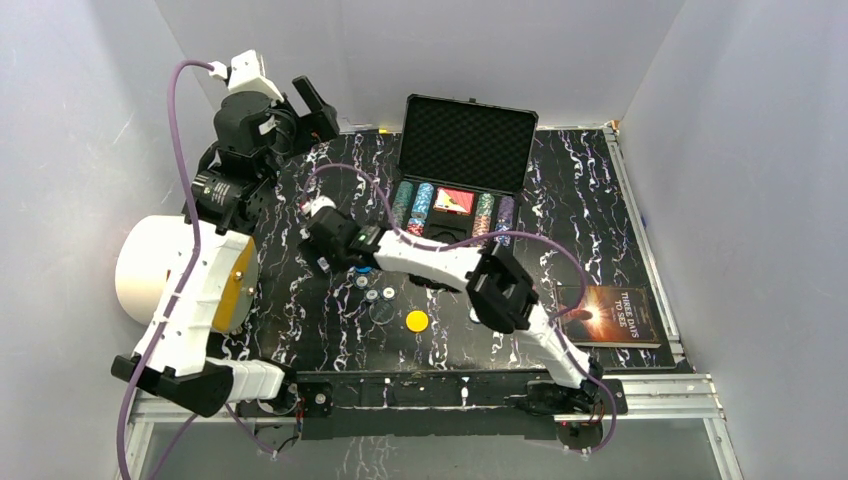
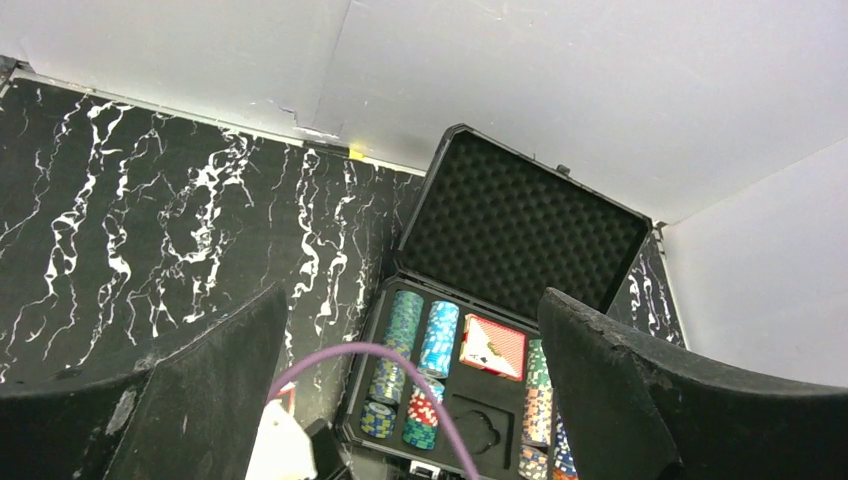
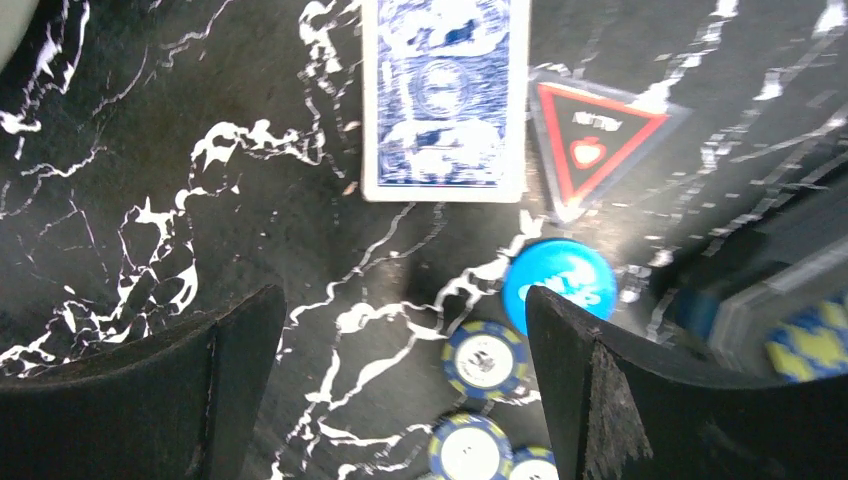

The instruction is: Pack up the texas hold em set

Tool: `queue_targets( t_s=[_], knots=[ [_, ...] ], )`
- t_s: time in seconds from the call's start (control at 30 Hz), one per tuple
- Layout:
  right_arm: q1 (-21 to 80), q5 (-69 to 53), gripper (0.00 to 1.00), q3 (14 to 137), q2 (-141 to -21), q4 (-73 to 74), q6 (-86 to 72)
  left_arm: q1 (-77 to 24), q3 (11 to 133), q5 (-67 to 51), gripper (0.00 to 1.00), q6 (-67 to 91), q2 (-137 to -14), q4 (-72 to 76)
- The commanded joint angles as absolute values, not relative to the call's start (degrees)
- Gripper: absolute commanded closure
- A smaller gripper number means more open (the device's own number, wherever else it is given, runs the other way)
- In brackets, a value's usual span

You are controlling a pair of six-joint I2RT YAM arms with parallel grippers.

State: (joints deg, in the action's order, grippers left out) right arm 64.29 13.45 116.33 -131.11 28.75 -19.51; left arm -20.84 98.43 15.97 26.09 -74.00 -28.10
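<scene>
— While your right gripper (image 3: 400, 335) is hovering wide and empty over the loose chips (image 3: 485, 358), blue disc (image 3: 558, 283) and blue deck (image 3: 445, 100) on the desk (image 3: 200, 200), you are risking nudging chips apart or pinching two at once.
— And the case?
— Black case (image 1: 465, 150): sitting open at the desk's far middle, chip rows (image 2: 438, 335) and red deck (image 2: 493, 347) lying inside. Purple cable (image 1: 520, 237) is draping just before it; I am judging it a likely snag. Your left gripper (image 2: 410, 330) is hanging open, empty. Book (image 1: 620, 315) is reading "THREE DAYS TO SEE"; disc lettering is blurring.
</scene>
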Motion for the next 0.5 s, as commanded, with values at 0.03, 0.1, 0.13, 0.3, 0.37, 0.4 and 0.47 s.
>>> queue_targets(
  t_s=[0.03,0.1,0.13,0.3,0.37,0.4,0.47],
  knots=[
    [65.6,18.3,0.02,123.6,-136.1,31.5,-19.7,-20.8,98.9,18.0,0.04,24.7,-71.5,-29.2],
    [65.5,19.1,0.02,124.4,-137.8,31.3,-20.0,-20.8,98.1,18.9,0.03,24.4,-70.4,-29.4],
    [65.6,19.3,0.01,125.1,-138.7,31.5,-20.0,-20.8,97.8,19.1,0.02,24.3,-70.0,-29.5],
    [65.4,19.3,0.02,127.6,-142.2,31.0,-19.4,-20.8,96.9,19.5,0.01,24.1,-69.3,-29.9],
    [65.1,18.2,0.02,127.7,-143.1,29.7,-19.3,-20.9,96.9,19.4,0.02,23.9,-69.3,-29.9],
    [64.9,17.7,0.02,127.8,-143.4,28.8,-19.4,-20.8,97.0,19.4,0.02,23.8,-69.5,-29.8],
    [64.3,17.0,0.02,128.8,-144.6,28.6,-19.7,-20.9,97.2,19.7,0.02,23.6,-69.6,-29.9]
  ],
)
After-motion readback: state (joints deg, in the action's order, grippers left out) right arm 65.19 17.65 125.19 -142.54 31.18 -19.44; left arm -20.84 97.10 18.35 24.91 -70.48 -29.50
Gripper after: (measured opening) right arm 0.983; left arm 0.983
